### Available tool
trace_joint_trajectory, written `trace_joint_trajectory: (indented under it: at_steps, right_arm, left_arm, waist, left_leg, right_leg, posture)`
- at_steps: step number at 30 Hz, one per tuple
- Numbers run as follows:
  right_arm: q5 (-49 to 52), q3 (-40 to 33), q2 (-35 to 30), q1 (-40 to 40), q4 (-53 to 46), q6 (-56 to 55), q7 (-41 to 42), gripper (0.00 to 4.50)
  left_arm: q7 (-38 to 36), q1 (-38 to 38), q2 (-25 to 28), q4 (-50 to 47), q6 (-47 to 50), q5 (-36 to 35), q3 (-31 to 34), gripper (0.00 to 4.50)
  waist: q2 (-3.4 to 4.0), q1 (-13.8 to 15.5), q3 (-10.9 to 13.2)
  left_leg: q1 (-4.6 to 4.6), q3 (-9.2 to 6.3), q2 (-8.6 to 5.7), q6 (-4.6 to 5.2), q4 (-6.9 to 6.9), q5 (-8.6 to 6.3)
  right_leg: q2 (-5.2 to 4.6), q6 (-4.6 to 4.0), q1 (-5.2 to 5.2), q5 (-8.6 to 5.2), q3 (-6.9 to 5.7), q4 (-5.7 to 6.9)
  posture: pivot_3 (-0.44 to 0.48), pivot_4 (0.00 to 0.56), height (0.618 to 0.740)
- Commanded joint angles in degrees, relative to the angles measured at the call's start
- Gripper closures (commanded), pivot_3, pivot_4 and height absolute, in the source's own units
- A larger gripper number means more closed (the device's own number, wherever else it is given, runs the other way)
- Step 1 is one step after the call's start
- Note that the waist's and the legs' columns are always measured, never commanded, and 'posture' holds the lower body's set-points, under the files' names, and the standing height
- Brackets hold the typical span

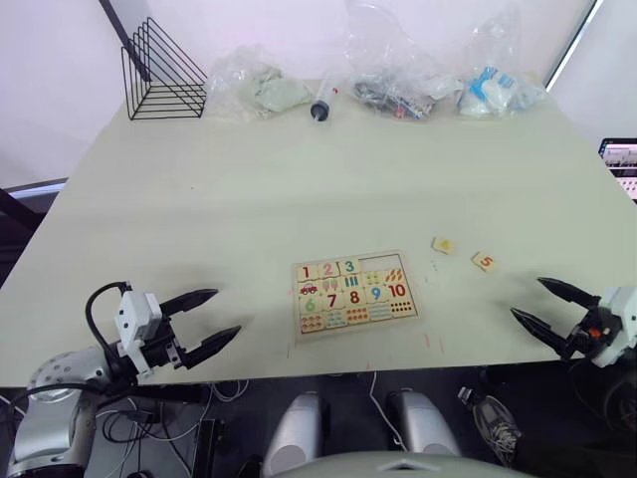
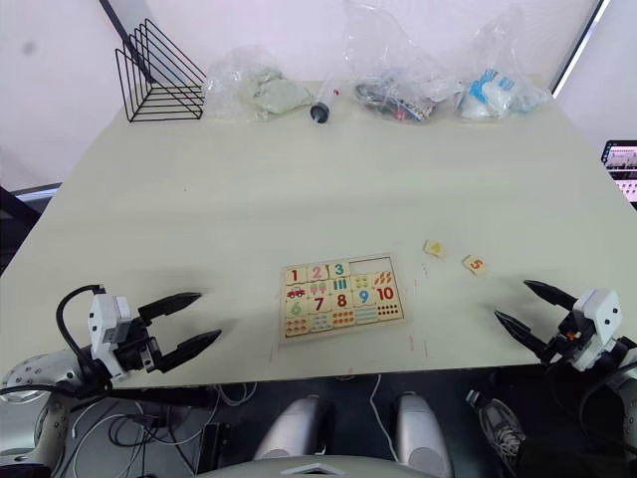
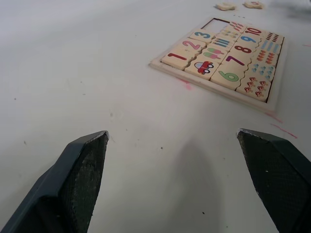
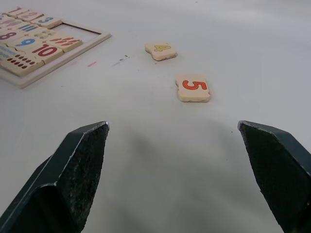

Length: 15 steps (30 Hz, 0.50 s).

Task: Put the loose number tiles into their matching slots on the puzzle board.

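Two loose tiles, a yellow 4 (image 1: 444, 245) and a red 5 (image 1: 485, 262), are lying on the bench (image 1: 299, 179) right of the board (image 1: 353, 291), whose tiles are reading 1, 2, 3, 6, 7, 8, 9, 10. Both pincers, left (image 1: 211, 320) and right (image 1: 540, 306), are hovering spread.

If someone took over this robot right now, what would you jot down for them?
Left gripper: open, holding nothing, over the table to the left of the board.
Right gripper: open, holding nothing, near the table's right front edge.
Pale wooden puzzle board lies front centre; tiles 1, 2, 3 and 6 to 10 are seated, and the bare recess in its top row is unfilled.
Loose on the table to the board's right: yellow 4 tile and red 5 tile.
Left to do: seat both, most likely with the right gripper.
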Motion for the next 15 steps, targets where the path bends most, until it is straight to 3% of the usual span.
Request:
trace_joint_trajectory:
  at_steps: [1,12,15]
  right_arm:
    - [1.41,0.16,-0.88,-1.61,-1.1,-0.12,1.15,0.04]
    - [-1.54,6.45,-4.07,-11.62,-2.51,5.23,0.09,0.04]
    - [-4.98,11.61,-5.34,-18.02,-1.01,8.63,-0.23,0.04]
  left_arm:
    - [-2.1,-1.71,1.48,-0.13,-1.41,-0.69,0.66,0.0]
    - [-9.3,-6.89,2.61,3.21,-3.41,-1.08,-0.57,0.0]
    - [-11.93,-9.57,2.83,4.34,-3.65,-1.3,-1.61,0.0]
  waist:
    - [0.0,0.02,0.0]
    - [0.02,-0.03,0.0]
    - [0.05,-0.07,0.02]
  left_leg:
    - [0.0,-0.01,0.0,0.0,0.01,0.0]
    - [0.02,0.0,-0.01,0.0,0.03,0.0]
    - [0.0,-0.01,-0.03,0.0,0.03,0.0]
  right_leg:
    - [0.01,0.0,0.0,0.0,-0.01,0.0]
    - [0.02,0.0,0.02,0.01,-0.01,0.02]
    - [0.02,0.01,0.02,0.01,-0.03,0.02]
  posture:
    - [0.0,0.15,0.74]
    - [0.0,0.15,0.74]
    - [0.0,0.15,0.74]
